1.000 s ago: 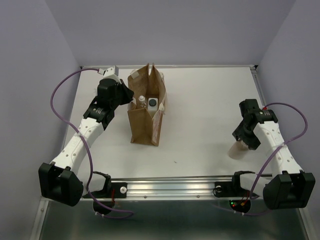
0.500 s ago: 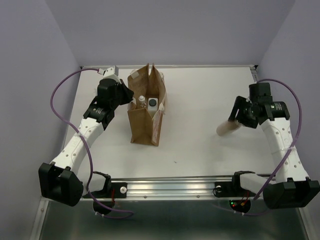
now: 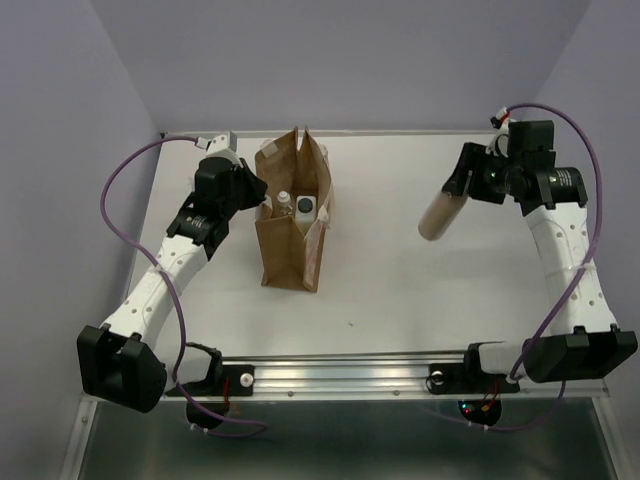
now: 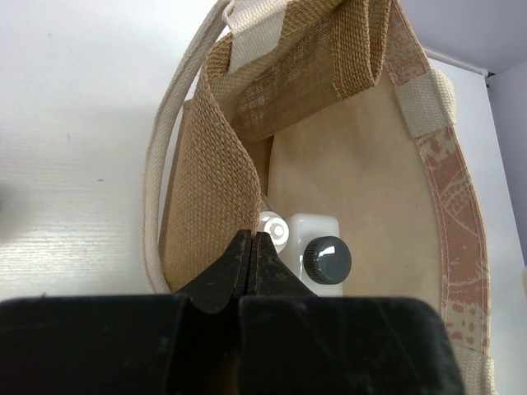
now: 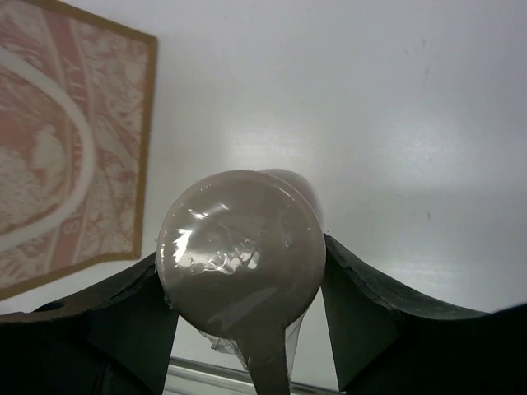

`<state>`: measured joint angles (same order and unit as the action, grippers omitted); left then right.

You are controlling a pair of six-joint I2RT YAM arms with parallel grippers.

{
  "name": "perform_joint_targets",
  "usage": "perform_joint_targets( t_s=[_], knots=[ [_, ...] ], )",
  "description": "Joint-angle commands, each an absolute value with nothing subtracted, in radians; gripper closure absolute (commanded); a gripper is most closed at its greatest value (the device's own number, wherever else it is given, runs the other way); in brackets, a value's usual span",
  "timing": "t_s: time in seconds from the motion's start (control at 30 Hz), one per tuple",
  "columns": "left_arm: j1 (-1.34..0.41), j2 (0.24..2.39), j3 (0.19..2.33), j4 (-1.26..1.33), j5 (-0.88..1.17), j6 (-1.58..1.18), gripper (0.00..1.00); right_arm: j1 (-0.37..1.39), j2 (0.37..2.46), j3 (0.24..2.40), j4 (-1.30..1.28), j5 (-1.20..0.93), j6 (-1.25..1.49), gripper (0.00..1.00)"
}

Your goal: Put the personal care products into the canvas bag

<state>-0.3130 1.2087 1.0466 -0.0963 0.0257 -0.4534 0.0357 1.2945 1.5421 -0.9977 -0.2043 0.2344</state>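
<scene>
The canvas bag (image 3: 292, 215) stands upright left of centre. My left gripper (image 3: 258, 190) is shut on the bag's left rim (image 4: 210, 189), its tips (image 4: 251, 245) pinching the woven wall. Inside the bag stand the clear squarish bottle with a black cap (image 4: 327, 259) and a white-capped bottle (image 4: 274, 226); both also show in the top view, the black cap (image 3: 305, 205) beside the white cap (image 3: 283, 201). My right gripper (image 3: 463, 186) is shut on the beige-peach bottle (image 3: 438, 213), held in the air at the right, far from the bag. Its bottom (image 5: 239, 247) shows in the lower middle of the right wrist view.
The bag's white and pinkish-red patterned side (image 5: 66, 140) shows at the left of the right wrist view. A metal rail (image 3: 340, 375) runs along the table's near edge. Purple walls close in the back and both sides.
My right arm has lifted the beige-peach bottle off the table at the near right and carried it up and toward the back. The left arm and the bag have not moved.
</scene>
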Motion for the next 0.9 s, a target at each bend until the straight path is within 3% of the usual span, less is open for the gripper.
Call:
perform_joint_targets(
  t_s=[0.0, 0.17, 0.47, 0.87],
  knots=[
    [-0.318, 1.207, 1.043, -0.149, 0.021, -0.430, 1.00, 0.101, 1.351, 1.779, -0.755, -0.348, 0.232, 0.99],
    [-0.318, 1.213, 1.045, -0.149, 0.029, -0.429, 1.00, 0.287, 1.534, 2.041, -0.762, -0.290, 0.206, 0.99],
    [-0.318, 1.218, 1.049, -0.149, 0.041, -0.426, 1.00, 0.460, 1.857, 2.507, -0.669, -0.439, 0.232, 0.99],
    [-0.318, 1.210, 1.048, -0.149, 0.038, -0.428, 1.00, 0.575, 1.973, 2.491, -0.479, -0.549, 0.288, 0.99]
  ],
)
